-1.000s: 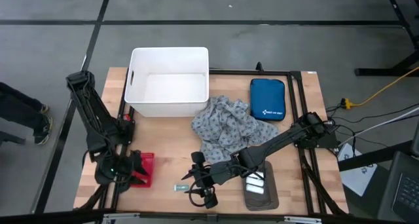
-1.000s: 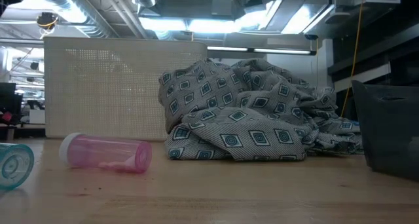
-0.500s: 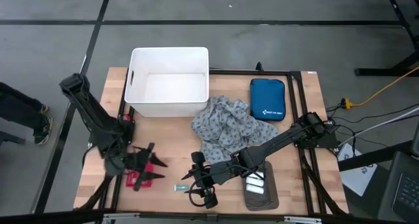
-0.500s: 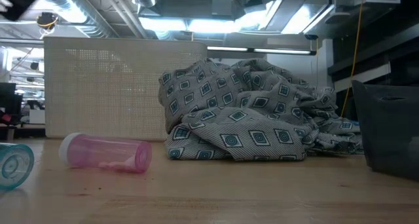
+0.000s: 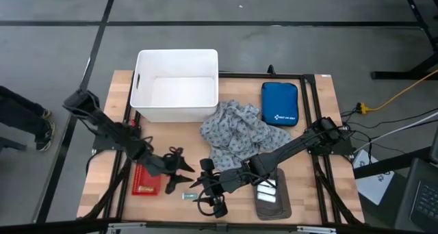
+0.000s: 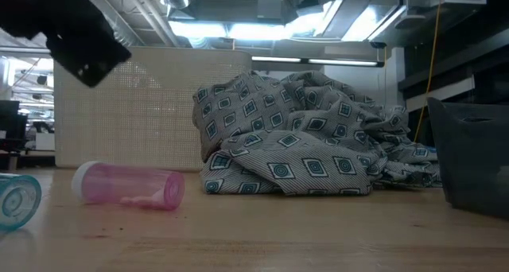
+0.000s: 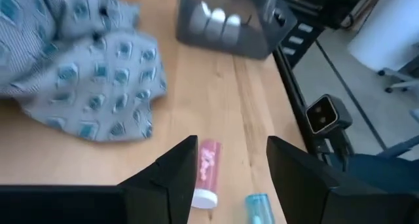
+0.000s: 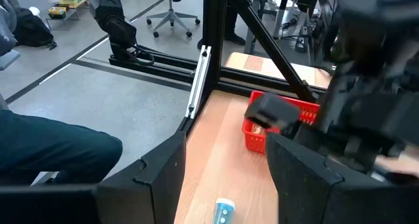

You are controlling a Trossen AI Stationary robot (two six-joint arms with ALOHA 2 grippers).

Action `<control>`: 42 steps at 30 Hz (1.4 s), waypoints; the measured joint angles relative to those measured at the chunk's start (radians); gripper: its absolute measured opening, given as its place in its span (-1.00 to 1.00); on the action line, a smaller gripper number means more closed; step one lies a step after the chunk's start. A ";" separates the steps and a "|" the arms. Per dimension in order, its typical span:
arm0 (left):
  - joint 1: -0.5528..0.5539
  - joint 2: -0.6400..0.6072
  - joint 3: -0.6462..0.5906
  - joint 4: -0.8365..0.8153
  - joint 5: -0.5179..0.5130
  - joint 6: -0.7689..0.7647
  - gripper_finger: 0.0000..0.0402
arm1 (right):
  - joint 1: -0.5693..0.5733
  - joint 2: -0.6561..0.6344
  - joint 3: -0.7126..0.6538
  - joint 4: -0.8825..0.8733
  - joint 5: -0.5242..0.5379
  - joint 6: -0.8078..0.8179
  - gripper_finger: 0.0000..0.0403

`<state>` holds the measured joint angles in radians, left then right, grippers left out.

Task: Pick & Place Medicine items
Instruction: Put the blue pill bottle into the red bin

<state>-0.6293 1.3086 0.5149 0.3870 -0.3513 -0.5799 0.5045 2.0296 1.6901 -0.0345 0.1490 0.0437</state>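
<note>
A pink tube (image 7: pixel 208 173) and a teal tube (image 7: pixel 257 207) lie on their sides on the wood near the table's near edge, also seen as the pink tube (image 6: pixel 127 186) and the teal tube (image 6: pixel 16 200) in the low view. My left gripper (image 7: pixel 232 145) is open and hangs above and just short of the pink tube, touching nothing; it shows as my left gripper (image 5: pixel 186 174) from above. My right gripper (image 8: pixel 226 142) is open and still, with the teal tube (image 8: pixel 224 211) lying in front of its fingers. The red mesh basket (image 5: pixel 146 180) stands left of both.
A grey patterned cloth (image 5: pixel 236 131) is heaped mid-table. A white bin (image 5: pixel 176 83) stands at the far side, with a blue zipped pouch (image 5: pixel 280 103) to its right. A dark grey tray (image 5: pixel 270 196) with white packets sits near the right arm. A person's legs (image 8: pixel 59 152) are beyond the table's left edge.
My left arm has swung away from above the red basket toward the table's right, reaching out low over the wood toward the tubes, and has come into the low view's upper left. The basket now shows uncovered. The tubes have stayed where they were.
</note>
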 joint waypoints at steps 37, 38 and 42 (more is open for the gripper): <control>-0.111 0.397 0.436 -0.603 0.134 -0.352 -0.09 | 0.000 0.000 0.000 -0.030 0.000 0.002 0.04; -0.111 0.397 0.436 -0.606 0.134 -0.352 -0.09 | 0.000 0.000 0.000 -0.030 0.001 0.002 0.04; -0.114 0.397 0.436 -0.610 0.134 -0.354 -0.09 | 0.000 0.000 0.000 -0.033 0.000 0.003 0.04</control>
<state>-0.7429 1.7058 0.9504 -0.2226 -0.2176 -0.9337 0.5041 2.0296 1.6901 -0.0674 0.1493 0.0472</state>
